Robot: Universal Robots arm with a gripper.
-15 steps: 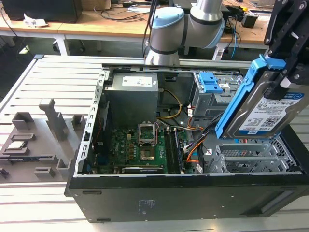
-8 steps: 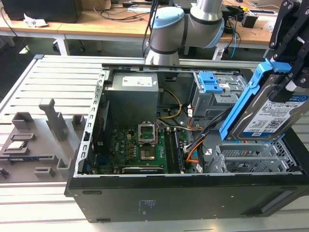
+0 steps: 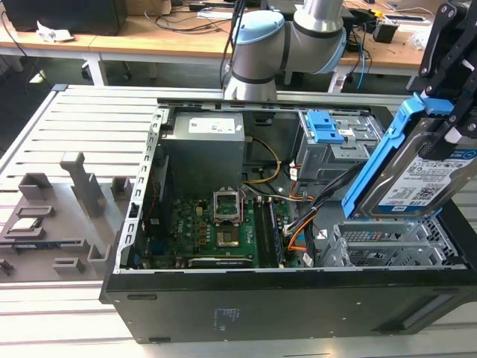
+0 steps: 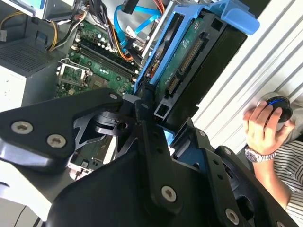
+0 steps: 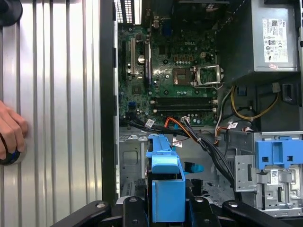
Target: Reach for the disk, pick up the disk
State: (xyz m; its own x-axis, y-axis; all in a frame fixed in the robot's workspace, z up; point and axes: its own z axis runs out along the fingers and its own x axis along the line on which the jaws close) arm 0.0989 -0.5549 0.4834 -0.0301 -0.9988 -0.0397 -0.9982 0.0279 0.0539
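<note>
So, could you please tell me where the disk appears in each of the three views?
Exterior view: disk, tilted, raised above the case's front corner at the exterior view's right.
Second wrist view: disk, ahead of the end effector.
First wrist view: disk, edge-on, blue frame showing.
Shared landmark: motherboard.

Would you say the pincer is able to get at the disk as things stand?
Yes, it seems so: the pincer is already closed on the disk, holding it tilted above the open case, with nothing in between.

The disk point(image 3: 428, 175) (silver-grey, blue-framed, labelled) hangs tilted above the open case.
</note>
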